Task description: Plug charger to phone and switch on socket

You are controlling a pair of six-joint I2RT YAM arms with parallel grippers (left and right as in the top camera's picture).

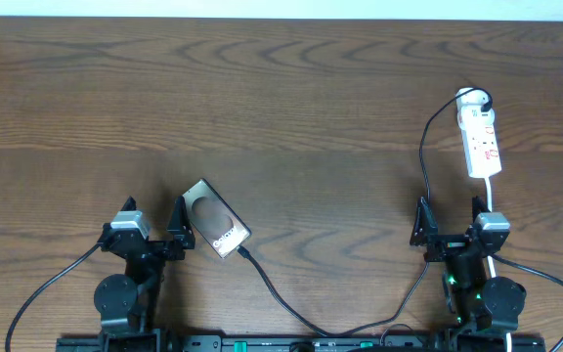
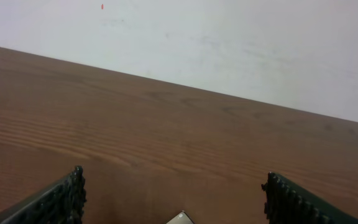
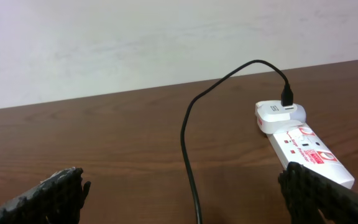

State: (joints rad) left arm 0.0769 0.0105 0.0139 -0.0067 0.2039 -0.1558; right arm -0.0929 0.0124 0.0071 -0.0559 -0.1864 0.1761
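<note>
While both arms sit folded low at the 6 o'clock edge of the brown wooden table [image 1: 281, 88], neither touches any task item. The left arm [image 1: 117, 293] stands at about 7 o'clock and the right arm [image 1: 489, 298] at about 5 o'clock, each pointing toward 12 o'clock. The left gripper [image 1: 152, 227] is spread wide and holds nothing; in its wrist view the ribbed black fingers [image 2: 58, 199] frame bare wood. The right gripper [image 1: 450, 227] is likewise spread wide and holds nothing.

The charger [image 1: 281, 308] is a thin black cable. It leaves the phone's 5 o'clock end, dips toward 6 o'clock between the two arms, and rises past the right gripper's left finger. From there it curves toward 1 o'clock to the socket.

The socket [image 1: 482, 147] is a white elongated strip with red markings. It lies at about 2 o'clock on the table, directly at 12 o'clock from the right gripper and apart from it. A white adapter [image 3: 280, 115] sits at the strip's 12 o'clock end with the cable's black plug inserted in its top. The switch position cannot be told.

The phone [image 1: 216, 218] lies flat at about 7 o'clock on the table, just beside the left gripper's right finger at its 3 o'clock. It is turned diagonally, with a glossy grey-brown face and white lettering near its 5 o'clock end. The connector tip [image 1: 246, 252] meets that end; whether it is fully seated cannot be told.
</note>
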